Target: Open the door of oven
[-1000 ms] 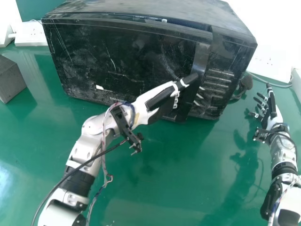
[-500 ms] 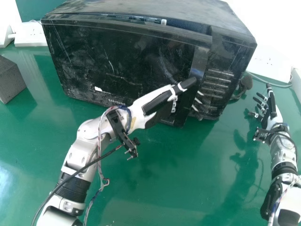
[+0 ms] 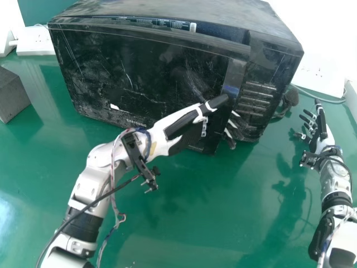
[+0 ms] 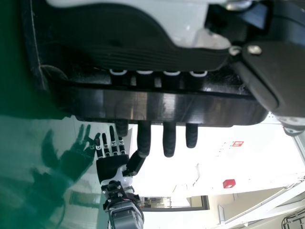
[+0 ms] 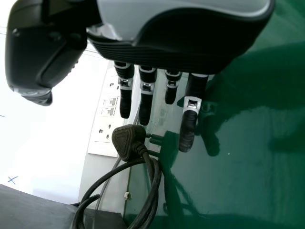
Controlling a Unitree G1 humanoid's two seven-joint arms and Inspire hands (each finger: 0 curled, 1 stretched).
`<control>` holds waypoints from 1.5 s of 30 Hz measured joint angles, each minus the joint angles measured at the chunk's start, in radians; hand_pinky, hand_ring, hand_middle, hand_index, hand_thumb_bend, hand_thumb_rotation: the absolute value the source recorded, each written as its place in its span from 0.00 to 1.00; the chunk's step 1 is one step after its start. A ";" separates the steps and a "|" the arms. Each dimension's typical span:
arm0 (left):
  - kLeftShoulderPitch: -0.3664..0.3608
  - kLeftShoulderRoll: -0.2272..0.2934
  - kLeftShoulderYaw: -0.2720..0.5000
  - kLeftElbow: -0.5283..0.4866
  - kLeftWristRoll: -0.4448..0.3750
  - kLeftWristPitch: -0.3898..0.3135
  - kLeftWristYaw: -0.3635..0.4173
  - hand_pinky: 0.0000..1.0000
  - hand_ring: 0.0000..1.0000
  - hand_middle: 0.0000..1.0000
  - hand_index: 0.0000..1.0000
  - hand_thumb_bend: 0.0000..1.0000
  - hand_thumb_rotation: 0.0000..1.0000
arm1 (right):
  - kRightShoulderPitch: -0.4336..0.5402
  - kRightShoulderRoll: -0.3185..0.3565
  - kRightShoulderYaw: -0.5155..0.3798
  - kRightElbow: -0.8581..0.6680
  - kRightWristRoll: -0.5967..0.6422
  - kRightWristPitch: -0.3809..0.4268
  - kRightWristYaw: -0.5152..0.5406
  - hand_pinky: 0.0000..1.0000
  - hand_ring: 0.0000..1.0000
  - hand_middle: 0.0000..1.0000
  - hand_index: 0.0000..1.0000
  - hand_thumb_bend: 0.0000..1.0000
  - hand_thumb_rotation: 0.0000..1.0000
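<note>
The black oven (image 3: 256, 18) stands at the back of the table, its door (image 3: 134, 67) slightly ajar with a gap along the top. My left hand (image 3: 167, 133) is at the door's free edge, thumb in front and fingertips emerging on the far side. In the left wrist view, the straight fingers of my left hand (image 4: 169, 138) pass behind the door's edge (image 4: 157, 106) and stick out beyond it. To the right of the oven, my right hand (image 3: 322, 131) is open and holds nothing. The right wrist view shows my right hand (image 5: 190, 107) with straight fingers over the table.
A black plug (image 5: 127, 142) with its cable lies at the oven's right side, close to my right hand. White socket strips (image 3: 36, 42) sit along the back. A grey block (image 3: 12, 94) stands on the green table (image 3: 223, 218) at the far left.
The door's free edge has swung a little outward and the gap above it has widened. My left hand and arm have moved slightly left and towards me with it. The right arm has stayed still.
</note>
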 measured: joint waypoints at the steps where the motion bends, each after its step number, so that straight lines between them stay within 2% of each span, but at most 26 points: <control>1: 0.006 0.002 0.000 -0.007 -0.002 0.002 0.000 0.35 0.46 0.54 0.62 0.97 0.81 | 0.000 0.000 0.000 0.000 0.000 0.000 0.000 0.68 0.75 0.82 0.84 0.83 1.00; 6: 0.024 0.017 -0.002 -0.042 -0.006 0.006 -0.011 0.32 0.44 0.53 0.61 0.95 0.85 | -0.001 0.001 -0.001 0.000 0.000 0.000 0.000 0.68 0.75 0.82 0.84 0.82 1.00; 11: 0.044 0.028 -0.002 -0.066 -0.018 0.008 -0.028 0.32 0.42 0.50 0.59 0.98 0.83 | -0.002 0.003 -0.001 0.000 0.000 0.000 0.000 0.66 0.74 0.82 0.83 0.83 1.00; 16: 0.054 0.040 -0.002 -0.089 -0.035 0.027 -0.038 0.31 0.41 0.49 0.59 0.97 0.83 | -0.003 0.005 -0.001 0.000 0.000 0.000 -0.001 0.70 0.77 0.82 0.84 0.81 1.00; 25: 0.071 0.065 -0.002 -0.134 -0.062 0.068 -0.061 0.29 0.39 0.48 0.59 0.98 0.82 | -0.004 0.005 0.002 0.000 0.000 0.000 0.000 0.69 0.76 0.83 0.84 0.84 1.00; 27: 0.078 0.068 -0.002 -0.139 -0.078 0.072 -0.066 0.29 0.38 0.47 0.59 0.96 0.82 | -0.004 0.005 0.003 0.000 0.000 0.000 0.000 0.69 0.77 0.83 0.85 0.82 1.00; 30: 0.084 0.073 -0.002 -0.147 -0.087 0.082 -0.069 0.27 0.35 0.45 0.58 0.98 0.81 | -0.004 0.005 0.002 0.000 0.000 0.000 0.000 0.69 0.77 0.83 0.84 0.79 1.00; 35: 0.094 0.085 -0.002 -0.183 -0.096 0.115 -0.071 0.26 0.33 0.43 0.58 0.98 0.83 | -0.004 0.005 -0.002 0.001 0.000 0.000 0.000 0.68 0.75 0.81 0.84 0.83 1.00; 45: 0.110 0.105 0.006 -0.203 -0.128 0.118 -0.095 0.25 0.32 0.42 0.55 0.98 0.80 | -0.005 0.006 -0.001 0.001 0.000 0.000 0.000 0.71 0.76 0.82 0.84 0.81 1.00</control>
